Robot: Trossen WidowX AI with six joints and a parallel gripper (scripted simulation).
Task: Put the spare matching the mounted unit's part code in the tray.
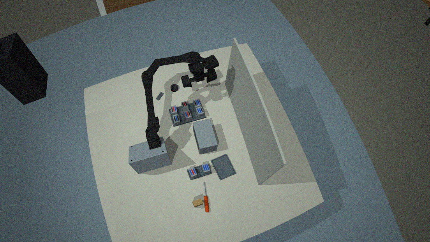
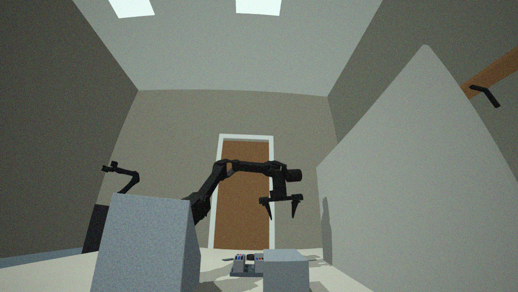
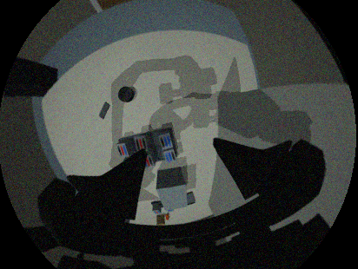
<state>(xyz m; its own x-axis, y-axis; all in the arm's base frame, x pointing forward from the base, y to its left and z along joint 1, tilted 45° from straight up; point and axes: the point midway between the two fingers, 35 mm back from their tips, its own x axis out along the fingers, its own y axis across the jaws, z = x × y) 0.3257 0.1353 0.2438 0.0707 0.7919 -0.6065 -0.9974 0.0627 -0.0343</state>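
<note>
My gripper (image 1: 198,79) (image 2: 282,218) (image 3: 180,147) is open and empty, fingers pointing down, high above the table beyond the larger rack. That rack (image 1: 182,122) (image 2: 246,274) (image 3: 155,141) holds several grey units with coloured stripes, among them a red-and-blue one (image 1: 173,109) (image 3: 122,150) and a blue-striped one (image 1: 197,102) (image 3: 165,141). A smaller rack (image 1: 199,172) holds two units, one (image 1: 192,172) with red and blue stripes and one (image 1: 206,167) with blue stripes. The flat dark tray (image 1: 223,167) beside it is empty. Which unit is the mounted one, and its back code, I cannot tell.
A grey block (image 1: 205,133) (image 2: 285,273) (image 3: 172,195) stands between the larger rack and the tray. A tall pale panel (image 1: 255,120) (image 2: 409,181) stands on the right. A black disc (image 1: 174,87) (image 3: 126,94), a dark flat piece (image 1: 159,96), a screwdriver (image 1: 206,204) and a tan block (image 1: 197,202) lie on the table.
</note>
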